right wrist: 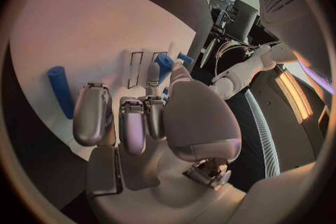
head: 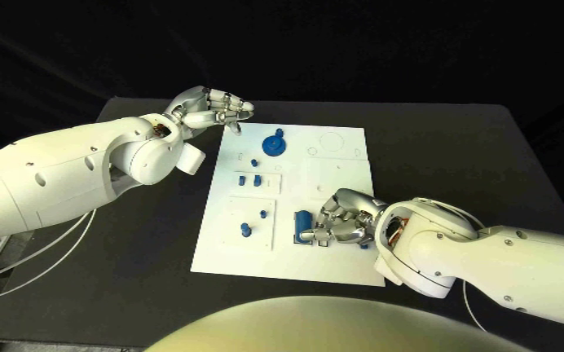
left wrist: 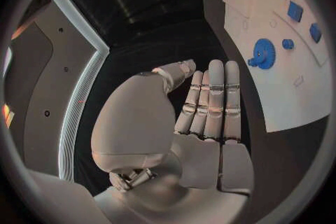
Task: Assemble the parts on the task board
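Your right hand (head: 338,223) hovers over the task board's (head: 341,174) near right part, fingers curled, holding a blue cylinder. Your left hand (head: 212,110) hangs off the board's far left corner, fingers together, empty; a blue gear (head: 273,144) lies near it.

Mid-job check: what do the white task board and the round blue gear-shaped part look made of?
White task board: likely matte plastic, flat and evenly white without glare. Round blue gear-shaped part: probably moulded or printed plastic, uniform saturated blue with dull surface; I cannot tell for certain.
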{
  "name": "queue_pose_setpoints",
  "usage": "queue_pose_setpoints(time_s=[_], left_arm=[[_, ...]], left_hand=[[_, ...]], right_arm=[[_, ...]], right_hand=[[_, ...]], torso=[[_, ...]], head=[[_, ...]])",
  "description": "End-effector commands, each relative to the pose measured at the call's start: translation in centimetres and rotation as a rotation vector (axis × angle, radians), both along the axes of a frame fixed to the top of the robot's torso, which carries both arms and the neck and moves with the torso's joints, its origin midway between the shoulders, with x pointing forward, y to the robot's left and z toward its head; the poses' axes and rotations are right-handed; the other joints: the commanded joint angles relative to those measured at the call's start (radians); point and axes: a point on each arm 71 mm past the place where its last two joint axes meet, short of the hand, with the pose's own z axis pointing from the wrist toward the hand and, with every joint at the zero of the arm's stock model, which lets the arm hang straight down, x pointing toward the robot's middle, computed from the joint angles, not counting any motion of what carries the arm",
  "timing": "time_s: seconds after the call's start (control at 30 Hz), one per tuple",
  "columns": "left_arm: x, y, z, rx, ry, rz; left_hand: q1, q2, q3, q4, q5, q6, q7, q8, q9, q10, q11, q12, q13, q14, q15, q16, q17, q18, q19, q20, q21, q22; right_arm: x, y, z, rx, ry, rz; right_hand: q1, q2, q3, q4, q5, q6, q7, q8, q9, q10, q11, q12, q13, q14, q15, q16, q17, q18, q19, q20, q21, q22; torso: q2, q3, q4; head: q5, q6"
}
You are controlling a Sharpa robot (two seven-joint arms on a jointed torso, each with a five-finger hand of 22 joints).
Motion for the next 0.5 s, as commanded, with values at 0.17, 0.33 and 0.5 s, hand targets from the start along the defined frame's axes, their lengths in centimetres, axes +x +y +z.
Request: queue_pose_setpoints(time_s=[0.17, 0.33, 0.5], left_arm=[[-0.05, 0.04, 0.1, -0.002, -0.005, -0.006], [-0.06, 0.1, 0.1, -0.001, -0.005, -0.004], [-0.06, 0.14, 0.1, 0.0, -0.005, -0.003]], left_hand=[[-0.007, 0.0, -0.001, -0.007, 0.002, -0.007, 0.0, 0.004, 0.002, -0.007, 0.0, 0.008, 0.002, -0.006, 0.002, 0.006, 0.001, 0.013, -0.005, 0.002, 0.001, -0.001], [-0.007, 0.0, -0.001, -0.007, 0.002, -0.007, 0.0, 0.004, 0.002, -0.007, 0.0, 0.008, 0.002, -0.006, 0.002, 0.006, 0.001, 0.013, -0.005, 0.002, 0.001, -0.001], [-0.007, 0.0, -0.001, -0.007, 0.002, -0.007, 0.0, 0.004, 0.002, -0.007, 0.0, 0.008, 0.002, -0.006, 0.002, 0.006, 0.001, 0.013, -0.005, 0.002, 0.001, -0.001]], right_arm=[[0.13, -0.31, -0.2, -0.017, 0.005, 0.001], [0.09, -0.27, -0.23, -0.017, 0.011, 0.012], [0.05, -0.18, -0.24, -0.011, 0.017, 0.022]], right_hand=[[-0.007, 0.006, -0.002, 0.001, 0.0, -0.005, 0.003, 0.007, 0.002, 0.075, -0.006, 0.004, 0.194, 0.097, -0.005, 0.004, 0.224, -0.008, 0.016, -0.008, 0.002, 0.183], [-0.004, -0.005, -0.008, -0.003, -0.001, -0.007, 0.002, 0.007, 0.006, 0.075, -0.006, 0.004, 0.194, 0.097, -0.005, 0.004, 0.223, -0.008, 0.016, -0.008, 0.001, 0.183], [-0.03, -0.023, -0.023, 0.002, 0.0, -0.007, 0.003, 0.008, 0.013, 0.074, -0.005, 0.001, 0.193, 0.097, -0.005, 0.003, 0.222, -0.008, 0.015, -0.007, 0.001, 0.183]], torso=[[-0.001, 0.0002, 0.0013], [0.0, -0.0008, 0.0001], [0.0, -0.0011, 0.0011]], head=[[-0.002, 0.0], [-0.001, 0.0], [-0.001, 0.0]])
